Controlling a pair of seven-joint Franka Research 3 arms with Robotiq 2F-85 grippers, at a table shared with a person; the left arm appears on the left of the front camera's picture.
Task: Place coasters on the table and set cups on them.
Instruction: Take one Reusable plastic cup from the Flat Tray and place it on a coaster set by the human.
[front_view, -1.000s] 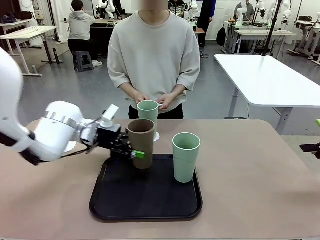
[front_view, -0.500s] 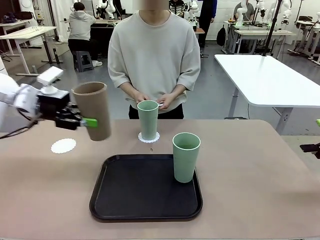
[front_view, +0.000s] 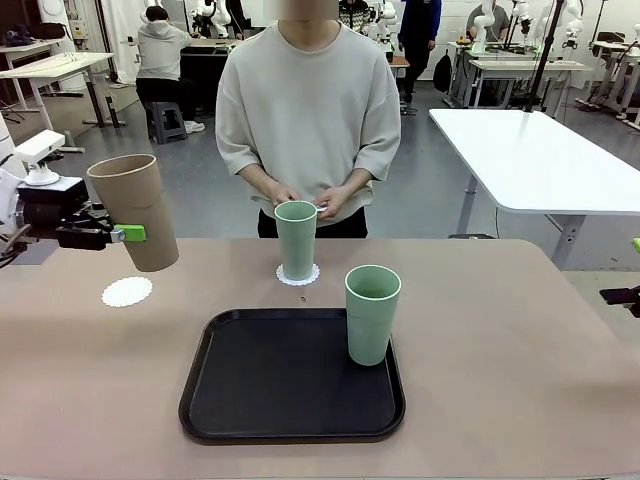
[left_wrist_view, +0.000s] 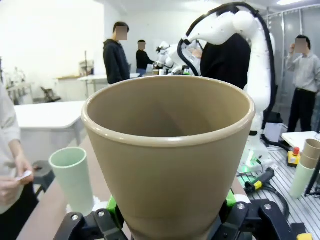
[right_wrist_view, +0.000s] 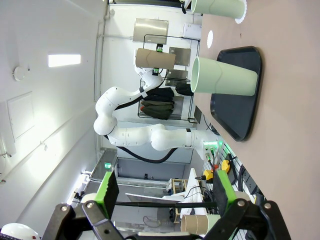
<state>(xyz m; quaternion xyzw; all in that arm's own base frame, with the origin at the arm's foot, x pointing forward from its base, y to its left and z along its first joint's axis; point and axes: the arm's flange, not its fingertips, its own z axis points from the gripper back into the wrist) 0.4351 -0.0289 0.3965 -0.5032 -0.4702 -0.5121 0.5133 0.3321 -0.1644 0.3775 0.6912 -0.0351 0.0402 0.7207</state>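
My left gripper (front_view: 118, 234), arm cut off at the left edge, clamps the brown cup (front_view: 135, 210), tilted in the air above a bare coaster (front_view: 127, 291); my right gripper (right_wrist_view: 165, 181) stands wide, empty.

Brown cup (left_wrist_view: 169, 160) base past bottom edge

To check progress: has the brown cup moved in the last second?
Yes. The brown cup rose off the black tray and went left, now near the bare coaster.
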